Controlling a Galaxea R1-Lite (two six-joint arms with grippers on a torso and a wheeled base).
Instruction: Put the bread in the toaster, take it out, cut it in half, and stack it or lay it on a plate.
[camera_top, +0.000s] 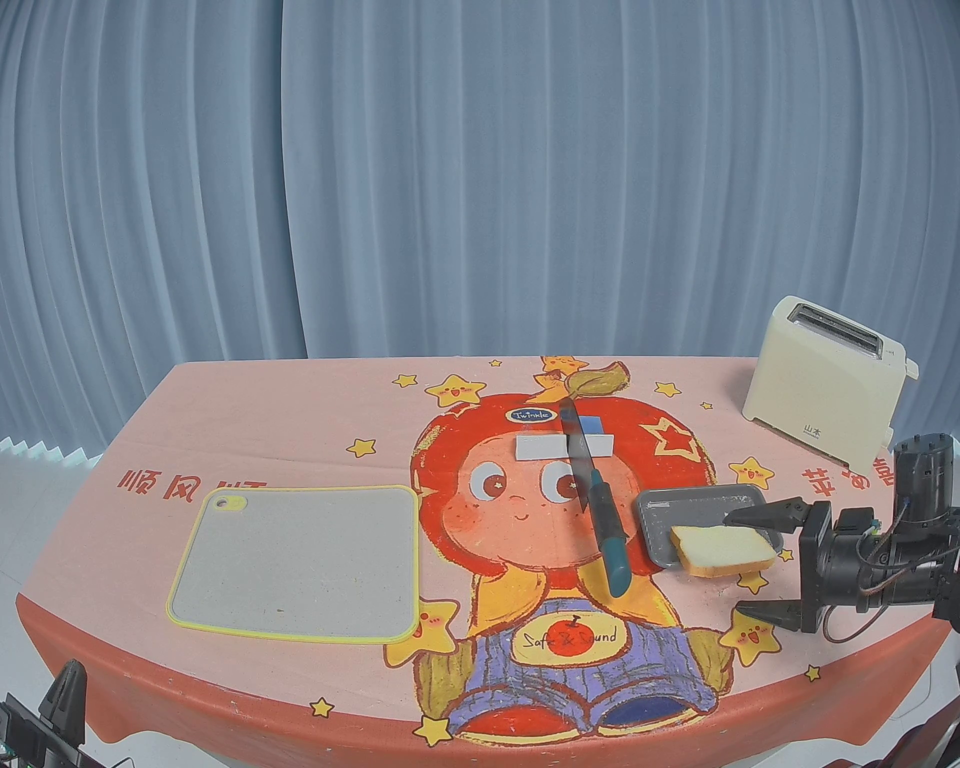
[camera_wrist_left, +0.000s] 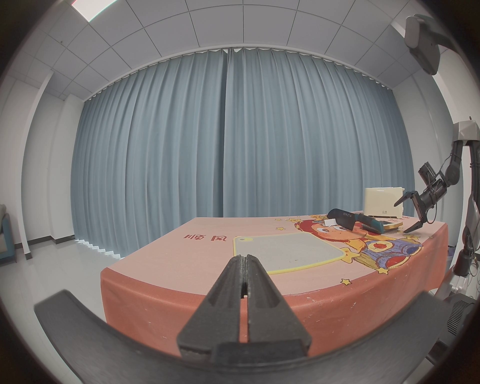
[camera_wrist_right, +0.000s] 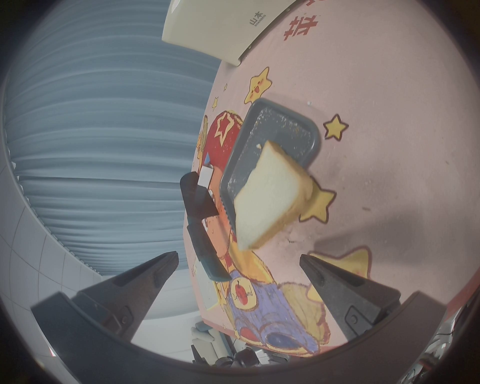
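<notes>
A slice of bread (camera_top: 722, 549) (camera_wrist_right: 270, 195) lies on the near right corner of a grey plate (camera_top: 690, 504) (camera_wrist_right: 280, 131), partly overhanging its edge. My right gripper (camera_top: 757, 566) (camera_wrist_right: 237, 264) is open just right of the bread, one finger on either side of it and a little short of it, touching nothing. The cream toaster (camera_top: 825, 381) (camera_wrist_right: 225, 22) stands at the table's far right. A teal-handled knife (camera_top: 598, 501) lies left of the plate. My left gripper (camera_wrist_left: 244, 270) is shut and empty, low off the table's near left corner.
A grey cutting board (camera_top: 298, 561) with a yellow rim lies on the left half of the pink table (camera_top: 200, 420). A small white and blue card (camera_top: 560, 444) sits under the knife blade. A blue curtain hangs behind the table.
</notes>
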